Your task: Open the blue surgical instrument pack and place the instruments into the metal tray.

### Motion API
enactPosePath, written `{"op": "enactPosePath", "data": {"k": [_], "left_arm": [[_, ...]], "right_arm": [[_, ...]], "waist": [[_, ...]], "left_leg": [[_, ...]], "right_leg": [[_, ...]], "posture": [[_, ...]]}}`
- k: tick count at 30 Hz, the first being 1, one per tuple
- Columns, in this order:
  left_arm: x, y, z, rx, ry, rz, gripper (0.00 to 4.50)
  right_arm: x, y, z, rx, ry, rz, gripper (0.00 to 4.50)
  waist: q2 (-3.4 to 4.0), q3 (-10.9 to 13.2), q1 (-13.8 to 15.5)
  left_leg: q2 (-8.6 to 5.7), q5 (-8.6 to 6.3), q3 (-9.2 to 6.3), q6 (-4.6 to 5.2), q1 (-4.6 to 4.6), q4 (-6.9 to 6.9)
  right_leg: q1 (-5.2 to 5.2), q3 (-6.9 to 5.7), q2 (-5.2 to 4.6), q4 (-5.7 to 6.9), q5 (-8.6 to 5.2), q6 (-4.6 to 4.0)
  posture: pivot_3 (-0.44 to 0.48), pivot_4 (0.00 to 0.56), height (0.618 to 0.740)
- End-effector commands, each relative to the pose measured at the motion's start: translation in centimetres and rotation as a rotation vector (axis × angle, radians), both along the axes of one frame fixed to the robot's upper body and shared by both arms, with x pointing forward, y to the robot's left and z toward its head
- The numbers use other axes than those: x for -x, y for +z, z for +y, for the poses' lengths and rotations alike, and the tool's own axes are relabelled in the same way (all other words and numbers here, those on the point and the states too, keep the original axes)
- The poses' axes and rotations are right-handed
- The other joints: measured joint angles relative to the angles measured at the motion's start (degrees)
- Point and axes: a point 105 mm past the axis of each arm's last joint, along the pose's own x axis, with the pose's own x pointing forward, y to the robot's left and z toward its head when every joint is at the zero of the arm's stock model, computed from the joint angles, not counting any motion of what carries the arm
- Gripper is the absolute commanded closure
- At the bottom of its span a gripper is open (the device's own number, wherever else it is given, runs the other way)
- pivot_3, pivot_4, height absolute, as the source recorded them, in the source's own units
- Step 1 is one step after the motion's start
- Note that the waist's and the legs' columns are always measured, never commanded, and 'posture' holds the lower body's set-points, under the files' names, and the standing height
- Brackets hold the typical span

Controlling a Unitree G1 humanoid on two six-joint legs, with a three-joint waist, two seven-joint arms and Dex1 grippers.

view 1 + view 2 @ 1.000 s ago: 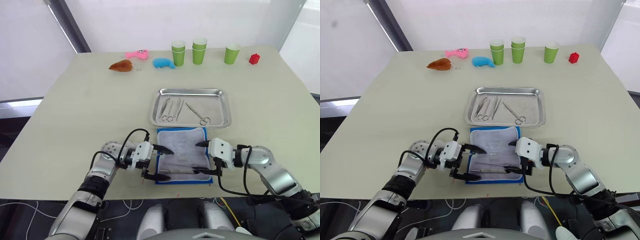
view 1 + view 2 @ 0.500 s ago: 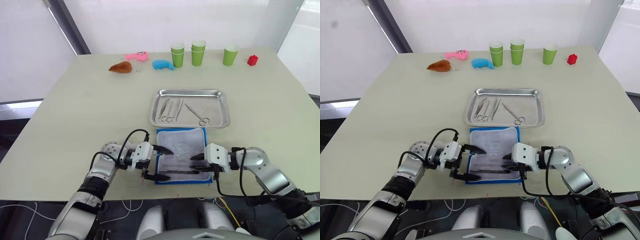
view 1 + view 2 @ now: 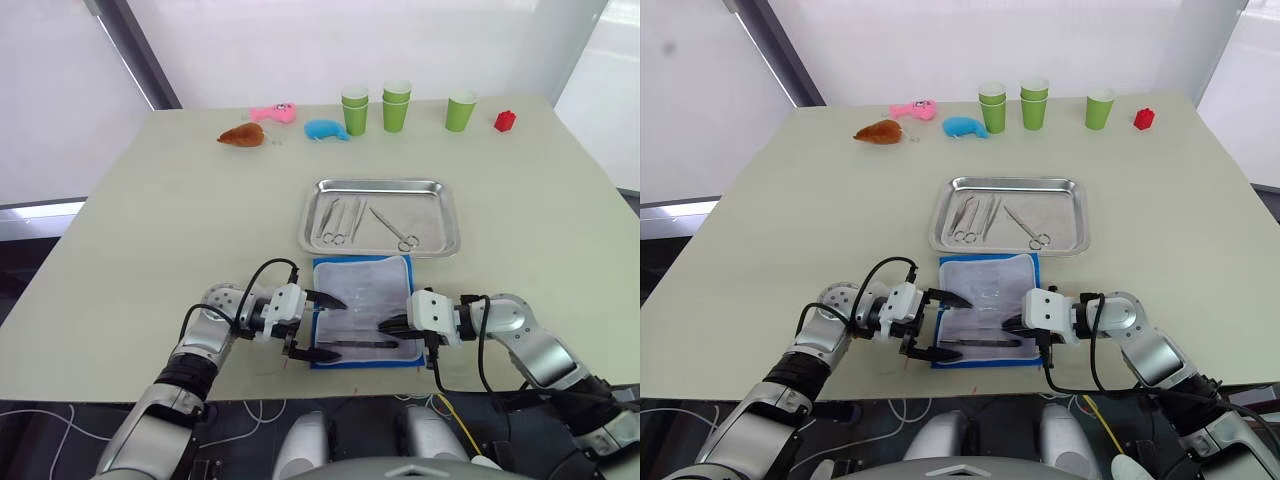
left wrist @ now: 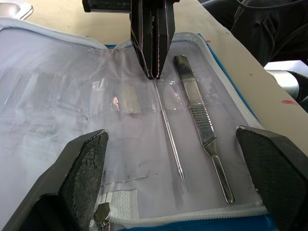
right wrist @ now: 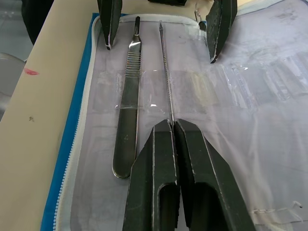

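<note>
Bright, even daylight from the pale windows behind the table; shadows are soft and short. The tray rim glints, and the pack lining shows small glare spots (sharp close up). Wrist-view edges blur slightly.

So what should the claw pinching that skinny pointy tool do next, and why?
Probably lift it and carry it to the metal tray. The right claw is shut on the thin probe, which still lies on the open blue surgical instrument pack beside the flat handle. The left claw waits open.
</note>
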Motion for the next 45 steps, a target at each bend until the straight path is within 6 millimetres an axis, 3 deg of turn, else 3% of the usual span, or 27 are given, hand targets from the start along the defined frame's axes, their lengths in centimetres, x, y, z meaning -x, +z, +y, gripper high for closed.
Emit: {"op": "enactPosePath", "data": {"k": [1, 18, 28, 33, 36, 39, 45], "left_arm": [[3.7, -6.1, 1.0, -0.171, 0.002, 0.245, 0.00], [3.6, -6.2, 0.7, -0.164, 0.005, 0.244, 0.00], [3.7, -6.2, 0.8, -0.162, 0.009, 0.246, 0.00], [3.7, -6.2, 0.6, -0.160, 0.006, 0.247, 0.00], [3.7, -6.2, 0.6, -0.159, 0.006, 0.246, 0.00], [3.7, -6.2, 0.6, -0.159, 0.004, 0.246, 0.00], [3.7, -6.2, 0.6, -0.161, 0.004, 0.248, 0.00]], "right_arm": [[-0.3, 1.2, -0.6, 0.027, -0.016, -0.029, 4.45], [-0.2, 5.6, -0.7, 0.150, -0.018, -0.097, 4.45], [0.4, 5.7, -2.5, 0.184, -0.030, -0.071, 4.45], [0.4, 5.6, -1.9, 0.096, -0.051, -0.044, 4.45], [0.8, 4.8, -1.6, 0.052, -0.061, 0.012, 3.75], [0.6, 4.2, -1.3, 0.009, -0.081, -0.002, 2.54], [0.1, 2.3, -1.4, -0.030, -0.127, 0.014, 2.44]], "waist": [[0.00, 0.00, 0.00], [0.12, 0.07, 0.12], [0.15, 0.06, 0.22], [0.15, 0.06, 0.17], [0.15, 0.06, 0.25], [0.16, 0.06, 0.24], [0.16, 0.06, 0.23]], "left_leg": [[0.00, 0.00, 0.00, 0.00, 0.00, 0.00], [0.08, 0.00, -0.10, -0.01, -0.15, -0.05], [0.03, 0.00, -0.31, 0.00, -0.37, -0.06], [-0.01, 0.00, -0.38, 0.00, -0.38, -0.06], [-0.04, 0.00, -0.42, 0.00, -0.41, -0.06], [-0.05, 0.00, -0.44, 0.00, -0.44, -0.06], [-0.11, 0.00, -0.48, 0.00, -0.43, -0.06]], "right_leg": [[0.00, 0.00, 0.00, -0.01, 0.00, 0.00], [-0.08, -0.10, -0.12, -0.18, 0.00, 0.01], [-0.14, -0.34, -0.16, -0.32, 0.00, 0.01], [-0.13, -0.41, -0.16, -0.33, 0.00, 0.01], [-0.11, -0.46, -0.16, -0.37, 0.00, 0.01], [-0.09, -0.49, -0.18, -0.42, 0.00, 0.02], [-0.05, -0.52, -0.18, -0.42, 0.00, 0.02]], "posture": [[0.000, 0.150, 0.740], [0.000, 0.150, 0.740], [0.000, 0.150, 0.740], [0.000, 0.150, 0.740], [0.000, 0.150, 0.740], [0.000, 0.150, 0.740], [0.000, 0.150, 0.740]]}}
